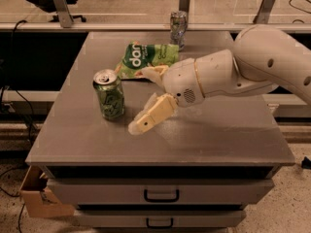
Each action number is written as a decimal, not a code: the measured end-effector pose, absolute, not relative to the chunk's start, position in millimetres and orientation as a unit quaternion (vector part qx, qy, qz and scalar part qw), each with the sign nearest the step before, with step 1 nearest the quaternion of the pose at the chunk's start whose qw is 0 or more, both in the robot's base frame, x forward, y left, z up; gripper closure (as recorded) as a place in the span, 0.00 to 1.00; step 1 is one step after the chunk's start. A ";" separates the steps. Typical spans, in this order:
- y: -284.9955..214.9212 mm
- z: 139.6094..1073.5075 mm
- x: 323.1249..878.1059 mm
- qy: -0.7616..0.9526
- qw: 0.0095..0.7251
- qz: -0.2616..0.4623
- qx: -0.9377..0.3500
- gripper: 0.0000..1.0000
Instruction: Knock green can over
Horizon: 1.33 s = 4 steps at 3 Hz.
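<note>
**Green can upright, open claw just to its right**

At the far left, below the table edge, a brown cardboard box (41,203) sits on the speckled floor. The table (218,140) is a flat grey slab with a dull, smooth top, set over two drawers (160,192) with dark loop handles.

The green can (109,95) stands upright on the left half of the tabletop. It is a small cylinder with mottled green-and-white sides and a shiny silver lid with a pull tab.

Just right of it is the gripper (137,101), with its two cream, blunt plastic fingers spread wide apart and nothing between them. The lower finger slants down towards the tabletop, its tip near the foot of the can with a small gap showing. The upper finger reaches in front of the snack bag.

Behind them lies a flat, glossy green snack bag (146,58) with white lettering. Farther back, near the rear edge, stands a crinkled silver can (178,25). The smooth, rounded white arm (257,64) comes in from the right.
</note>
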<state>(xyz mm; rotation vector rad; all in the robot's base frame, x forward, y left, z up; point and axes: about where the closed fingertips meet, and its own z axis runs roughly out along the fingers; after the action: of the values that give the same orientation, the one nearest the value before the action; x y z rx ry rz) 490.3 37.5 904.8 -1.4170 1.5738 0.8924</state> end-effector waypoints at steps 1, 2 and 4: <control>39.0 897.9 490.5 0.622 0.413 0.354 -0.562 0.00; 64.0 878.0 496.4 0.603 0.417 0.355 -0.580 0.00; 98.8 863.7 513.2 0.570 0.431 0.346 -0.608 0.00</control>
<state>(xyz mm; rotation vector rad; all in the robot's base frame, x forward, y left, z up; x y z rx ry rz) 513.2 98.8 863.7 -1.5158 1.4200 0.8634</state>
